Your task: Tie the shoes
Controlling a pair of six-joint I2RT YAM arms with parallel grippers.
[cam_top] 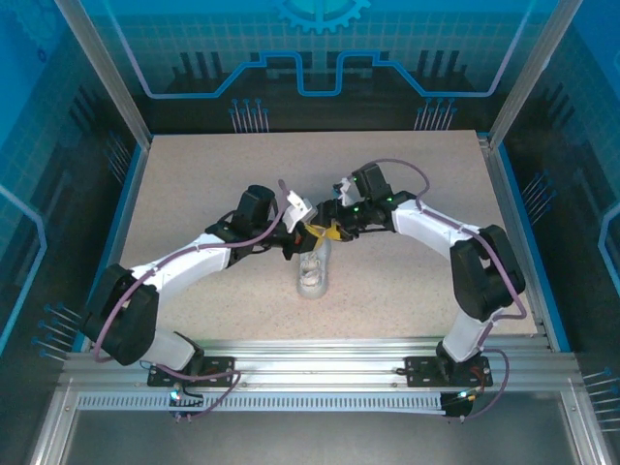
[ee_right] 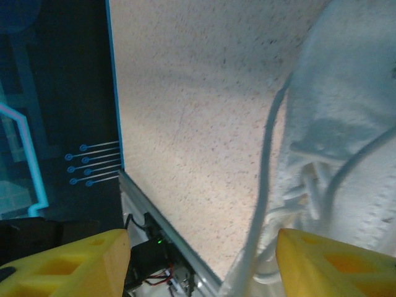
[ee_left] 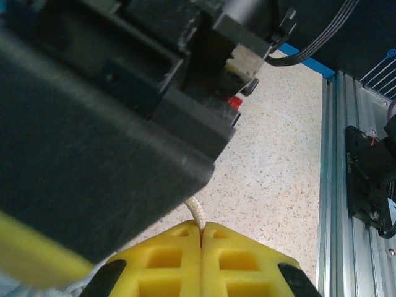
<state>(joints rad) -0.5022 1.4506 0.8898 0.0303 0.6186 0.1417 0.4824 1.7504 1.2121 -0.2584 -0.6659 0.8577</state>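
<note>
From above, we see a small white sneaker (cam_top: 313, 271) lying near the middle of a speckled table (cam_top: 194, 194), with both arms reaching in over its far end. At the left wrist, the left gripper (ee_left: 201, 230) has its yellow fingers (ee_left: 167, 260) pressed together, pinching a thin white lace (ee_left: 196, 213) that rises from the seam between them (a blurred dark block (ee_left: 93, 124) crowds the upper left). The right gripper (ee_right: 201, 257) stands with its fingers wide apart, holding nothing. The sneaker and loose lace strands lie beyond the gap, nearer its right finger.
</note>
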